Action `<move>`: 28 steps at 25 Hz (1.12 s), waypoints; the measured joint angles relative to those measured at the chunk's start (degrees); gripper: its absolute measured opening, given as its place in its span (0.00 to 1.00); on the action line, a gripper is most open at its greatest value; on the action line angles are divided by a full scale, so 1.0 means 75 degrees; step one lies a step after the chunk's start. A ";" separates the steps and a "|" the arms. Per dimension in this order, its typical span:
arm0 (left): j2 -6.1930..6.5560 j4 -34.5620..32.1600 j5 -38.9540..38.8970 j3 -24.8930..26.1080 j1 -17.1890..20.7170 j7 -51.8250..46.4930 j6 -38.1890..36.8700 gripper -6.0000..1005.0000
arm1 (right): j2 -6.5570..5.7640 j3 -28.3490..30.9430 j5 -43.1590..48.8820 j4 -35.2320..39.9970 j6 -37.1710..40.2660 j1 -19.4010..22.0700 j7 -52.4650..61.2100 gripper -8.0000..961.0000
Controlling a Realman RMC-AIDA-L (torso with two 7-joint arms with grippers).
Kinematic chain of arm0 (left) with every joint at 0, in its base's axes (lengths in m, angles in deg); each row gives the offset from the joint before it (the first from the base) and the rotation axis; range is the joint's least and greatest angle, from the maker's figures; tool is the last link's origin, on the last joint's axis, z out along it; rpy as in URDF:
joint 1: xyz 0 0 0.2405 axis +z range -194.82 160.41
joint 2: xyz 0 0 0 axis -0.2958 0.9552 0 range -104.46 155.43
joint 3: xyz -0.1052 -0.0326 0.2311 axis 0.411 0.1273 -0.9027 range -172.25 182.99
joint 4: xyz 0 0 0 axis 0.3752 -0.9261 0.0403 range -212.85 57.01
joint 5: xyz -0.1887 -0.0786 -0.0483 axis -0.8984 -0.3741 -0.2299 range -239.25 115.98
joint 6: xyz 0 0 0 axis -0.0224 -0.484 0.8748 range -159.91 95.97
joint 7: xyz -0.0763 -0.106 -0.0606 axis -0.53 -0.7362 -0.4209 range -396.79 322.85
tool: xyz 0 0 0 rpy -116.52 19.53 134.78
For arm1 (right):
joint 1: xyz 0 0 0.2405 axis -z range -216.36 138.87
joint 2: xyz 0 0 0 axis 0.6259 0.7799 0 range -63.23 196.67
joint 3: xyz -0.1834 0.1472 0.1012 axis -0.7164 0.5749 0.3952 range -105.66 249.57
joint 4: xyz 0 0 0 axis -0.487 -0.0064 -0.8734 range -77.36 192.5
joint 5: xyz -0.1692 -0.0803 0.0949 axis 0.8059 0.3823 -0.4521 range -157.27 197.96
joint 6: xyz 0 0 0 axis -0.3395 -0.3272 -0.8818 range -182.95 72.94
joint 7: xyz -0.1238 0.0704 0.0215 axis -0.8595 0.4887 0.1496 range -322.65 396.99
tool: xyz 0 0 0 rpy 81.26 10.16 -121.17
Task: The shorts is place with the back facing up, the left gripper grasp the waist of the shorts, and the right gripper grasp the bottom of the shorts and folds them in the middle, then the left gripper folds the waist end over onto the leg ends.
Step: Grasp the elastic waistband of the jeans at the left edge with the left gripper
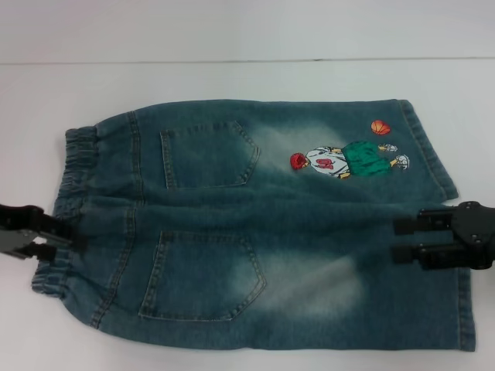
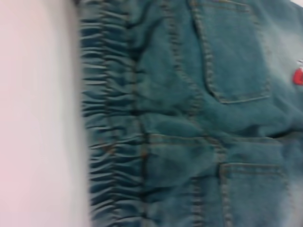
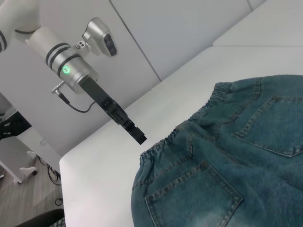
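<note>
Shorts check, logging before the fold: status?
Left gripper open at waistband. Right gripper open at leg hems. Shorts flat, back up, unfolded.

Shorts (image 1: pixel 255 232) on table (image 1: pixel 232 77), between grippers

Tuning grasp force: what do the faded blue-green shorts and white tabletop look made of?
The faded blue-green shorts: apparently denim, matte, given visible weave, contrast stitching, bleached patches and a gathered elastic waistband. The white tabletop: smooth and matte, possibly laminate or fabric; unclear.

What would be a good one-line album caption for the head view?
Denim shorts lie back-up on a white table, the left pincer open at the waistband, the right pincer open over the legs.
</note>
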 joint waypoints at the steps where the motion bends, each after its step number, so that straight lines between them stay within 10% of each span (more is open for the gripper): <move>1: -0.0004 0.0006 0.0093 0.0007 0.0010 -0.0028 0.0073 0.66 | 0.0001 -0.0011 0.0003 -0.0005 -0.0012 -0.0020 -0.0001 0.77; 28: -0.0054 0.0379 0.0967 -0.0057 0.0065 -0.0131 0.0802 0.61 | 0.0019 -0.0172 0.0016 -0.0026 -0.0300 -0.0152 0.0004 0.77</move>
